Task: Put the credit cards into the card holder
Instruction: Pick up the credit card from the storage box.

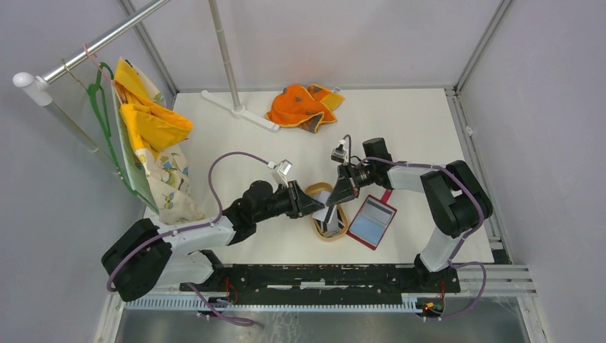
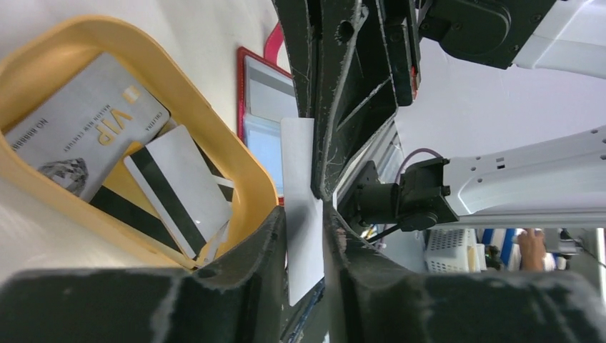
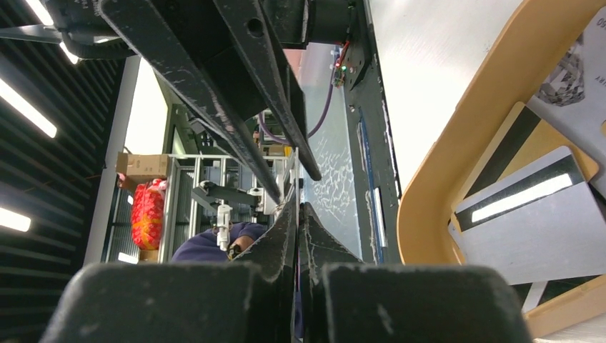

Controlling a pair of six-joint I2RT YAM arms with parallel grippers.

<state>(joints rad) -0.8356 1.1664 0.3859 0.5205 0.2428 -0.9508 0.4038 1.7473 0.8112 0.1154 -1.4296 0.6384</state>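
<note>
A white credit card [image 2: 300, 207] hangs over the tan tray [image 1: 321, 236]. My right gripper [image 1: 337, 199] is shut on its upper end. My left gripper [image 2: 304, 211] has a finger on each side of the card's lower part, but the card does not fill the gap. Those fingers are not yet shut on it. More credit cards lie in the tray [image 2: 243, 153]: a grey VIP card [image 2: 86, 121] and a white one with a dark stripe [image 2: 179, 186]. The red card holder [image 1: 371, 221] lies open just right of the tray, pale blue inside. In the right wrist view the right gripper [image 3: 299, 204] shows no gap.
An orange cloth [image 1: 304, 107] lies at the back of the table. A yellow patterned cloth [image 1: 154, 128] hangs from a green hanger at the left. The white foot of a rack pole [image 1: 239, 111] stands behind the arms. The tray's rim [image 3: 429, 186] is well below the right fingers.
</note>
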